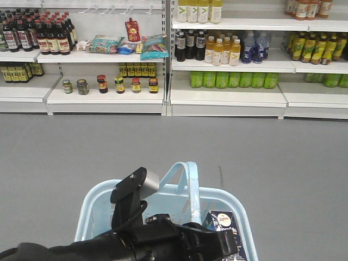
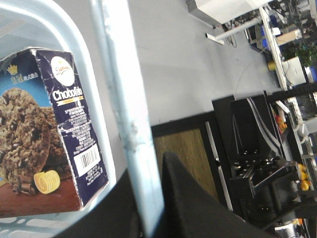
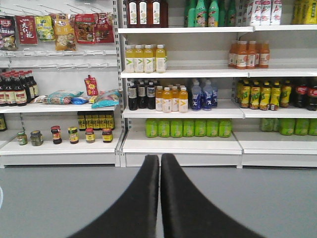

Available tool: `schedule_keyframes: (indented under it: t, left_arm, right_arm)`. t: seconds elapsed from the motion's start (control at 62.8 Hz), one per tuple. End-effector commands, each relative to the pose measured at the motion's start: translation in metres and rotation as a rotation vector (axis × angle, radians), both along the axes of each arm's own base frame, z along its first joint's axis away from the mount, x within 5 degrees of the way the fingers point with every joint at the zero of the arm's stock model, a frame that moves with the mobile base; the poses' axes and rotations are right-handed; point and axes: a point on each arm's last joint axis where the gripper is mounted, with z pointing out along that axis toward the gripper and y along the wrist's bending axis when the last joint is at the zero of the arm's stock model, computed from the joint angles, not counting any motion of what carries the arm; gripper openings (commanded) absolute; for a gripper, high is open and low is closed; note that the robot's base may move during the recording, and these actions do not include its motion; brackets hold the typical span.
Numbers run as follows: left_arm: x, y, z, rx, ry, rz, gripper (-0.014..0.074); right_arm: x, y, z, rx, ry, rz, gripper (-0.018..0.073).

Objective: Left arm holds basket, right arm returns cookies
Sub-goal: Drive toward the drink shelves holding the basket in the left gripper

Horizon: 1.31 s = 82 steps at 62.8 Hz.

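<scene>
The light blue basket (image 1: 91, 209) hangs low in the front view, its two handles (image 1: 188, 182) raised together. My left arm (image 1: 163, 239), with its silver-grey-capped module (image 1: 142, 184), reaches in over it. In the left wrist view my left gripper (image 2: 148, 176) is shut on a basket handle (image 2: 124, 89), which runs between the black fingers (image 2: 183, 193). The cookies (image 1: 222, 222), a dark navy box, stand in the basket's right side. The box also shows in the left wrist view (image 2: 39, 129), inside the rim (image 2: 69, 25). My right gripper (image 3: 159, 163) is shut and empty, pointing at the shelves.
White store shelves (image 1: 223, 95) stand across the grey floor (image 1: 272, 157), holding drink bottles (image 3: 168, 99), jars (image 1: 109, 84) and snack bags (image 1: 155, 48). The robot's base with a wooden panel (image 2: 188, 153) and black frame lies behind the basket in the left wrist view.
</scene>
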Motion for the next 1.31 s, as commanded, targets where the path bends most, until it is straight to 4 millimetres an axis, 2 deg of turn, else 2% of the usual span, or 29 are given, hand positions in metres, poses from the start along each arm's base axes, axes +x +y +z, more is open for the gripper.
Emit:
schedule_keyframes:
  t: [0.0, 1.289]
  left_arm:
    - [0.0022, 0.0034, 0.0238, -0.068, -0.077, 0.033, -0.0006]
    - [0.0022, 0.0034, 0.0239, -0.068, -0.077, 0.033, -0.0006]
  right_arm:
    - [-0.0011, 0.0002, 0.0071, -0.011, -0.084, 0.002, -0.0006]
    - [-0.0011, 0.0002, 0.007, -0.011, -0.084, 0.002, -0.0006]
